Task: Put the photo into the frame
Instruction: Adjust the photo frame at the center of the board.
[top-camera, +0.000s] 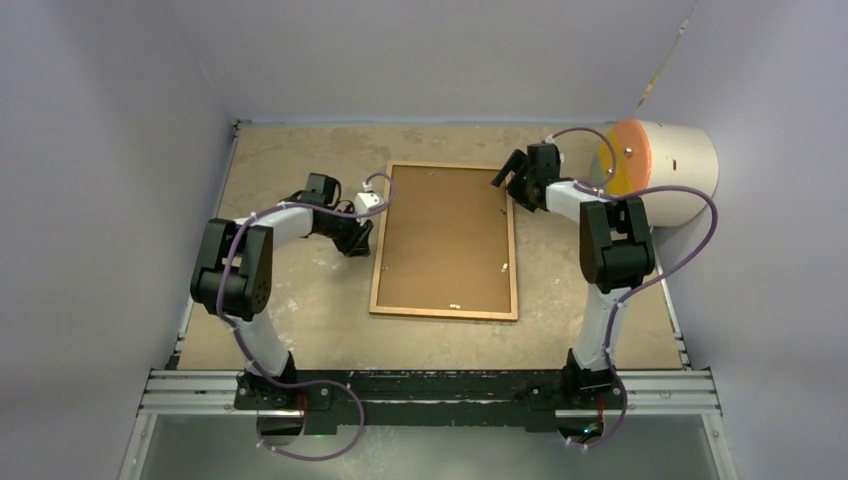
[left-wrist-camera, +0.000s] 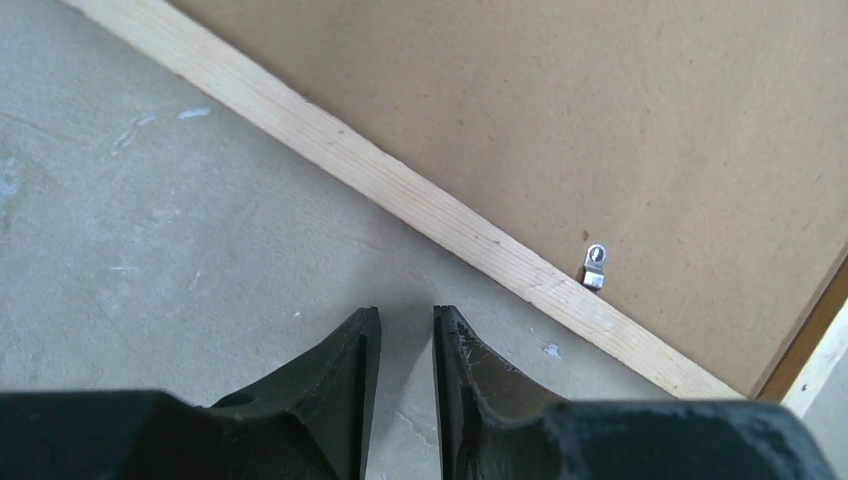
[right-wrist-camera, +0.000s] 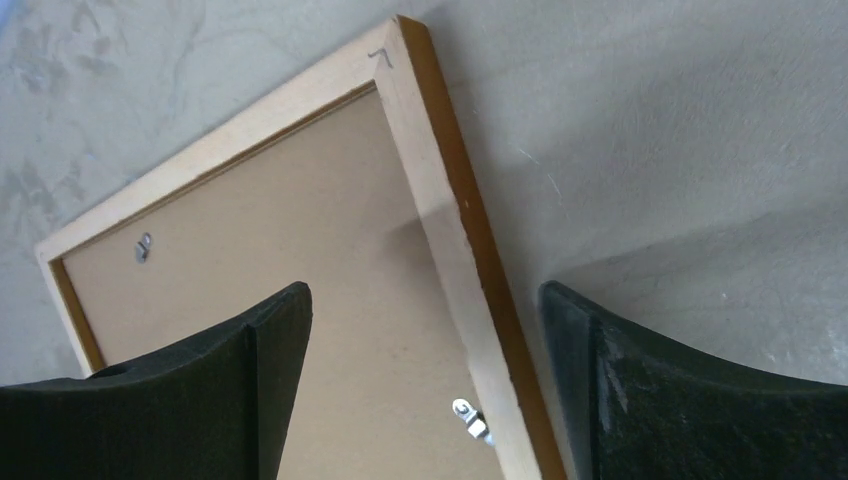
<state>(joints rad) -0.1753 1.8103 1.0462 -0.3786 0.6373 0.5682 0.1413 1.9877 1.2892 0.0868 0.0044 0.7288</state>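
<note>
The thin orange-brown wooden frame (top-camera: 445, 312) lies face down mid-table, a plain brown backing board (top-camera: 447, 240) filling it; the photo cannot be seen. The left gripper (left-wrist-camera: 400, 345), fingers narrowly parted, hovers beside its left rail. The right gripper (right-wrist-camera: 425, 340), spread wide and empty, straddles its far right corner.

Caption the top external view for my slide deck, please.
Frame lies face down, backing board up, between both arms.

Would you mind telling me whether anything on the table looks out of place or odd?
The frame lies face down, its brown backing board up, and no photo is visible anywhere. A white cylinder with an orange end lies on its side at the table's far right edge.
</note>
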